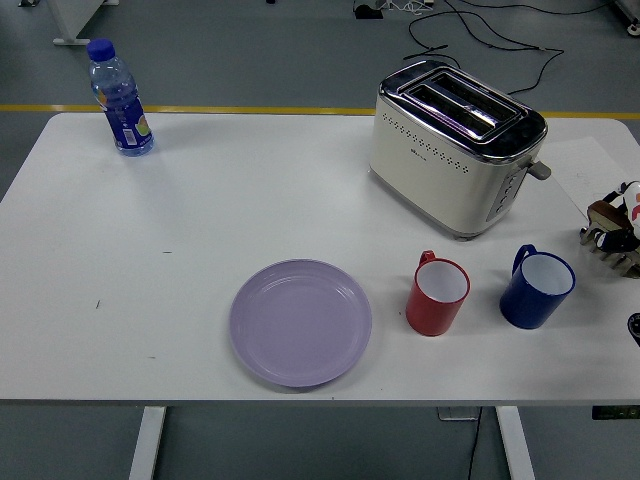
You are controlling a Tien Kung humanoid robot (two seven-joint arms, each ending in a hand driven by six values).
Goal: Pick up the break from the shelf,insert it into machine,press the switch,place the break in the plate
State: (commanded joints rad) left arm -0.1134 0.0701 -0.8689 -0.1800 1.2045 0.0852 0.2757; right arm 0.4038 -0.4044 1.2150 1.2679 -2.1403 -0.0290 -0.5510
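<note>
A cream and chrome toaster [455, 145] stands at the back right of the table with its two top slots empty and its lever [540, 170] on the right end. A small rack [608, 238] sits at the right edge, cut off by the picture, with a brown slice of bread [602, 212] in it. The lilac plate [300, 321] lies empty near the front. Only a small part of my right hand [630, 200] shows at the right edge, just above the rack. A dark bit of the right arm [635, 326] shows lower down. My left arm is out of sight.
A red mug [437, 294] and a blue mug [536, 288] stand between the plate and the rack, in front of the toaster. A water bottle [119, 98] with a blue cap stands at the back left. Cables [470, 40] lie on the floor behind the table.
</note>
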